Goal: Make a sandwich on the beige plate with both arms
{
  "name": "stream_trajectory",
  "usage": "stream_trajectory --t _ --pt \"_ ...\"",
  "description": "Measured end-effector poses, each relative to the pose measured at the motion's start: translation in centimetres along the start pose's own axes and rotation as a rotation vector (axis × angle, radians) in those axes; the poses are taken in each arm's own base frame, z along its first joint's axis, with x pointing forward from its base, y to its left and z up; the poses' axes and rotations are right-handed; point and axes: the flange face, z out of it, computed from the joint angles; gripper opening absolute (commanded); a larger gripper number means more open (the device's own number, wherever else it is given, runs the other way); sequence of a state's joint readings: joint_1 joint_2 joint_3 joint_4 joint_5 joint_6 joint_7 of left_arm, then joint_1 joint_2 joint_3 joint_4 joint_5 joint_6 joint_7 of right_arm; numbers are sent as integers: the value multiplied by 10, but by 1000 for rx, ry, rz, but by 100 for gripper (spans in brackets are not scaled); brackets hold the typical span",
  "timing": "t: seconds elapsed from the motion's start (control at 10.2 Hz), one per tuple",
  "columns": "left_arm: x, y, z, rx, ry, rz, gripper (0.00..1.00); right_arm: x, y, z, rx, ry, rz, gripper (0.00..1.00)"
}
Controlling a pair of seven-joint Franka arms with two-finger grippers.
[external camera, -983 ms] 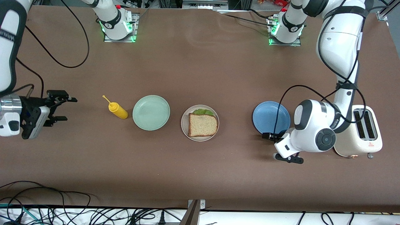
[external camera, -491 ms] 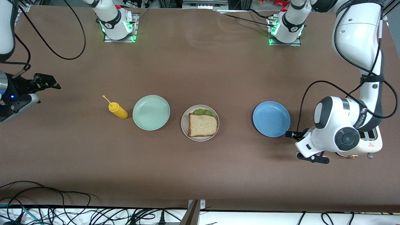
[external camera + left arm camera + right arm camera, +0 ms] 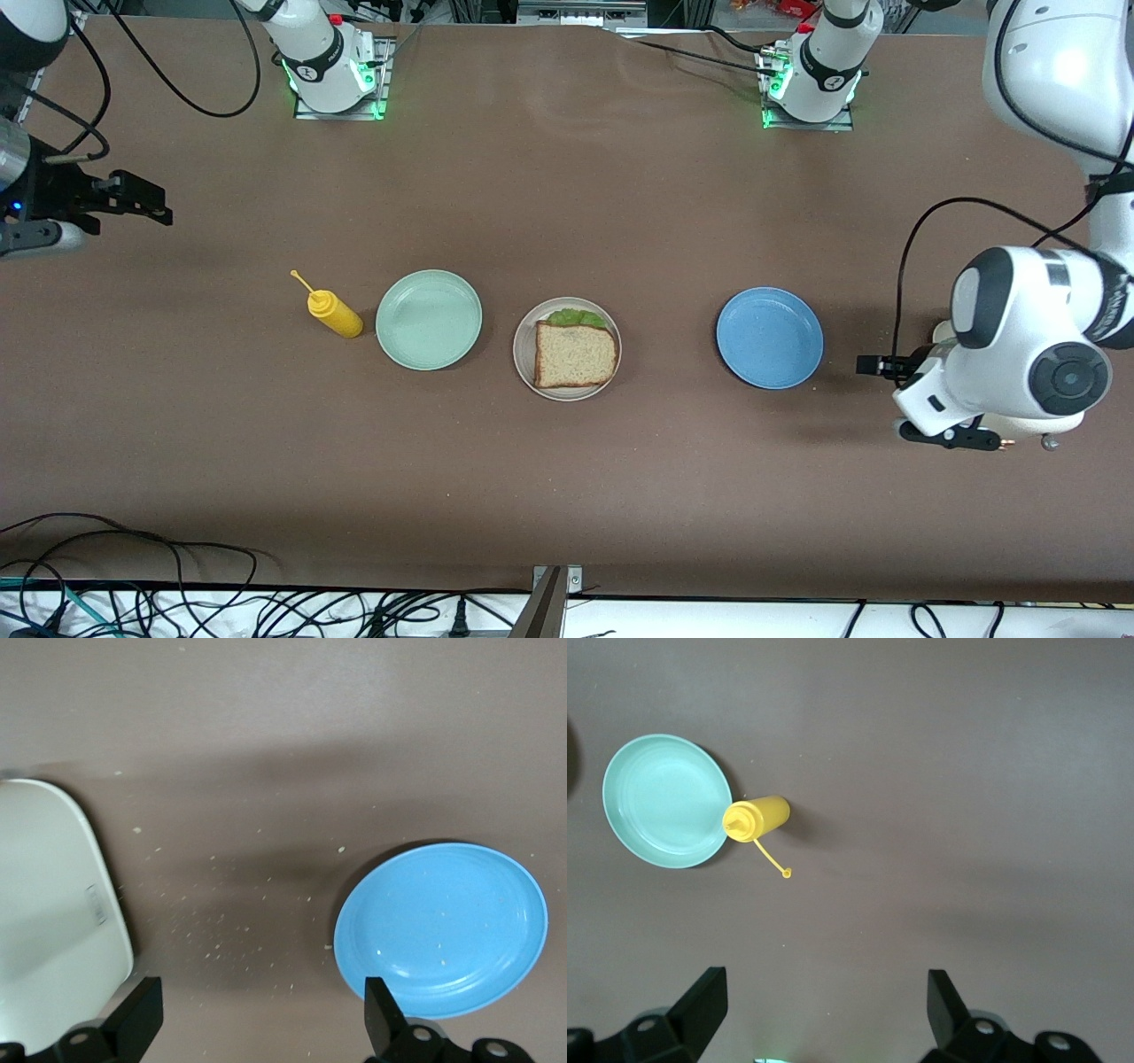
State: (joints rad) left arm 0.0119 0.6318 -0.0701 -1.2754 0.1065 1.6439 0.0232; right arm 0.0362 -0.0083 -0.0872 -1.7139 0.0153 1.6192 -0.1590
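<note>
Since the sandwich (image 3: 575, 353) already sits assembled on the beige plate (image 3: 524, 354) at table ctr, between mint plate (image 3: 429, 319) and blue plate (image 3: 769, 337), I judge build done w/ left gripper (image 3: 921, 399) and right gripper (image 3: 133, 199) both spread empty, next: park arms.

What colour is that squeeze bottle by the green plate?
Yellow bottle, cap and all; the front view shows it best.

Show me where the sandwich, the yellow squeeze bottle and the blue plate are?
sandwich (image 3: 575, 354), front view, middle of the top bread slice.
yellow squeeze bottle (image 3: 335, 315), front view, middle of its body.
blue plate (image 3: 769, 337), front view, bare middle of the dish.
</note>
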Motion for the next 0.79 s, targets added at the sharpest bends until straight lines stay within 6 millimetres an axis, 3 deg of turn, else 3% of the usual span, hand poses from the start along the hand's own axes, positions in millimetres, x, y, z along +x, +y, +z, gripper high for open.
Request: stream_trajectory --t 0.39,0.79 --pt "-66 -13 -51 20 8 -28 100 -6 6 -5 -1 24 46 100" --pt "-153 -2 -109 33 0 -24 100 -5 7 -7 -1 36 153 100"
